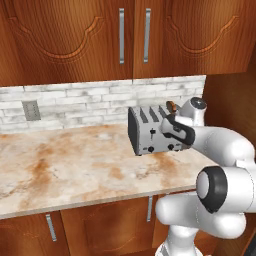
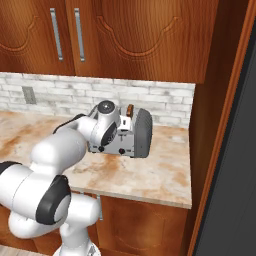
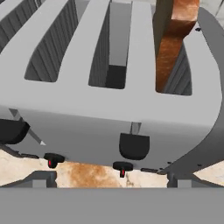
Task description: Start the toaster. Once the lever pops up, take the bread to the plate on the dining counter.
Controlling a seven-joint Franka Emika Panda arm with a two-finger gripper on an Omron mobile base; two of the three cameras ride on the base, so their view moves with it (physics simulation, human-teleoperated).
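The silver-grey toaster (image 1: pixel 150 131) (image 2: pixel 134 134) stands at the back right of the counter against the brick wall. In the hand view I look down on its four slots (image 3: pixel 109 52). The bread (image 3: pixel 175 39) (image 1: pixel 171 106) (image 2: pixel 130 110) stands upright in the rightmost slot, its brown crust poking out. My gripper (image 3: pixel 111 178) (image 1: pixel 174 131) hangs open just above the front face, over the right black lever (image 3: pixel 134 146). The left lever (image 3: pixel 11 131) and two knobs (image 3: pixel 123 166) also show. Nothing is between the fingers. The plate and the dining counter are out of view.
The marbled counter (image 1: pixel 75 165) stretches bare to the left of the toaster. Wood wall cabinets (image 1: pixel 120 35) hang overhead. A tall brown side panel (image 2: pixel 220 125) closes the counter on the right. An outlet (image 1: pixel 31 110) sits in the backsplash.
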